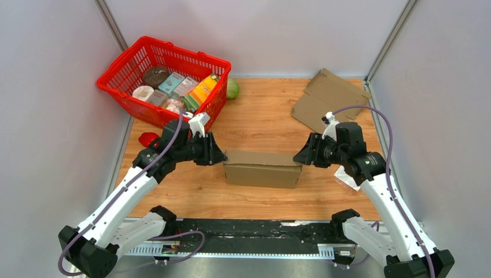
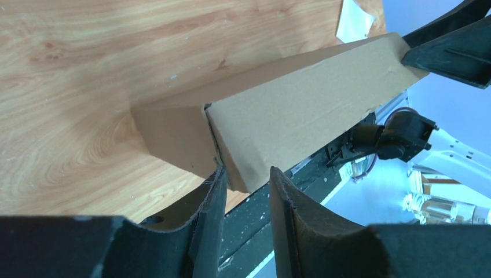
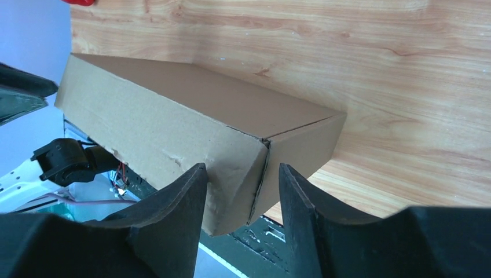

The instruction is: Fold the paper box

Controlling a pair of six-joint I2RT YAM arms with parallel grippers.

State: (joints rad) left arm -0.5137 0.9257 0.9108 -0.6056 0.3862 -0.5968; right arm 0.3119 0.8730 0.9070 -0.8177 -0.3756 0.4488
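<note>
A closed brown cardboard box [image 1: 263, 168] lies lengthwise in the middle of the wooden table [image 1: 260, 121]. My left gripper [image 1: 219, 156] is at its left end and my right gripper [image 1: 300, 156] at its right end, so the box sits between the two. In the left wrist view the box [image 2: 301, 110] has its near end corner between my open fingertips [image 2: 215, 191], with the left gripper [image 2: 246, 176] not clamped on it. In the right wrist view the box [image 3: 191, 110] has its end corner and flap seam between the parted fingers [image 3: 194, 185] of the right gripper [image 3: 240, 174].
A red basket [image 1: 185, 52] full of groceries stands at the back left, with a green round item [image 1: 233, 88] beside it. Flat cardboard sheets [image 1: 330, 98] lie at the back right. A small red object [image 1: 147, 139] lies by the left arm and a clear packet [image 1: 347, 179] under the right arm.
</note>
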